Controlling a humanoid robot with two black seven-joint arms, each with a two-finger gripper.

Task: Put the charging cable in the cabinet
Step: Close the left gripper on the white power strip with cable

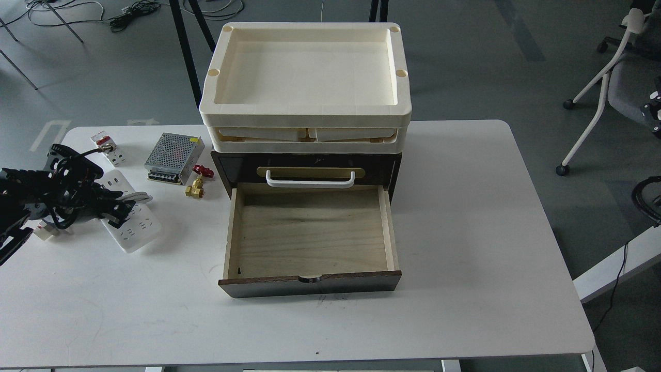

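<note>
A white table stands on a grey floor, with office chairs off to the right. The cabinet sits mid-table, its lower drawer pulled out, cream trays stacked on top. At the left, the charging cable loops up off the table. The left gripper is above the table, its dark fingers closed; whether they hold the cable I cannot tell.
</note>
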